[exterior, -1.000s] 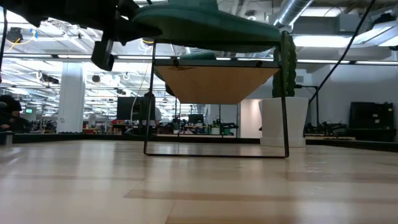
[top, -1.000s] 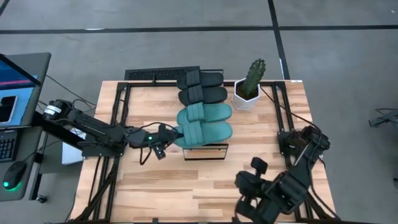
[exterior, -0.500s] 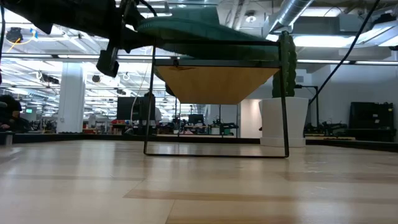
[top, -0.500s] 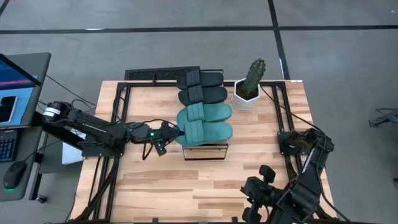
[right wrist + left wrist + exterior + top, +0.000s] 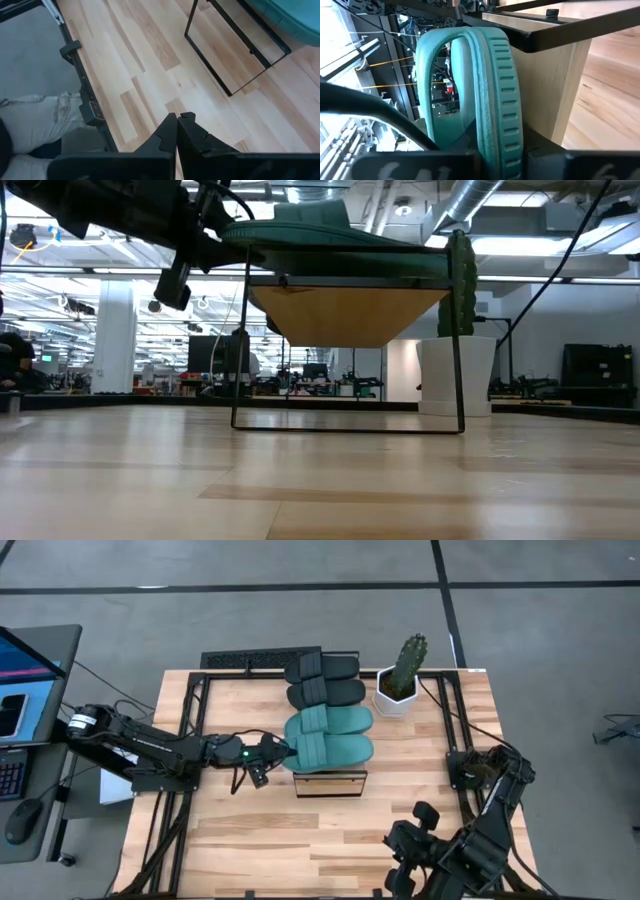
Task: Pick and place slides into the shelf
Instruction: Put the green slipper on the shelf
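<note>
- The shelf (image 5: 331, 778) stands near the middle of the table (image 5: 250, 850); its black frame legs rest on the table top, as the low view shows.
- Four slides lie side by side across the shelf: two black slides (image 5: 322, 667) on the far part and two teal slides (image 5: 330, 721) on the near part.
- The nearest teal slide (image 5: 331, 753) lies at the near edge of the shelf (its end overhangs toward the left arm).
- The left gripper (image 5: 272, 751) reaches in from the table's left side and pinches the end of this nearest teal slide; in the left wrist view the ribbed teal sole (image 5: 495, 100) sits between the dark fingers, beside the shelf plank.
- The right gripper (image 5: 177, 125) hangs over the near right part of the table, well apart from the shelf, with its fingers pressed together on nothing.
- A potted cactus (image 5: 403, 675) in a white pot stands just beside the right end of the shelf.
- A monitor (image 5: 25, 680) stands off the table's left side.
</note>
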